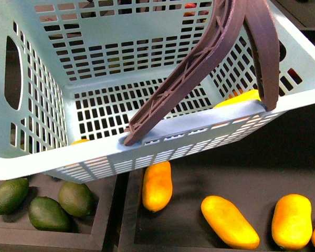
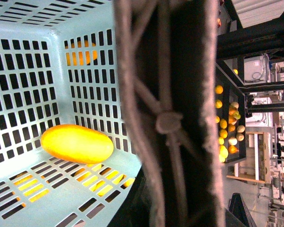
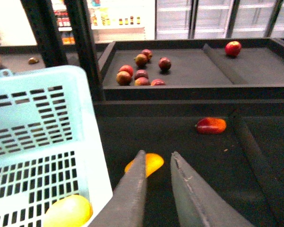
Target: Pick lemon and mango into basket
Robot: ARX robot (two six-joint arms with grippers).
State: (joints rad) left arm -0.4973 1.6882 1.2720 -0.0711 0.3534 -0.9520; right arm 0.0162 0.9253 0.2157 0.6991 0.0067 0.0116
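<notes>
Your basket [image 1: 94, 157] fills most of the front view, tilted, with its brown handle arching up across its right half. One mango [image 2: 77, 143] lies inside it on the slotted floor, close to a wall corner in the left wrist view; the same fruit shows yellow inside the basket at the near edge of the right wrist view.

Below the basket's near rim you have three more mangoes [image 1: 157, 185] on the dark shelf, well apart from one another, with a fourth cut off at the right edge. To their left, in a separate compartment, sit three dark green fruits [image 1: 47, 213], close together.

Your right gripper [image 3: 157, 158] hangs just beside the basket's outer wall, its fingers [image 3: 132, 189] slightly apart with nothing between them. An orange-yellow fruit [image 3: 151, 163] lies on the shelf beyond the fingertips. Farther off you have a red-orange fruit [image 3: 211, 125] and, in the far tray, red apples [image 3: 141, 71].

The left gripper's jaws cannot be made out; the handle blocks the middle of the left wrist view.
</notes>
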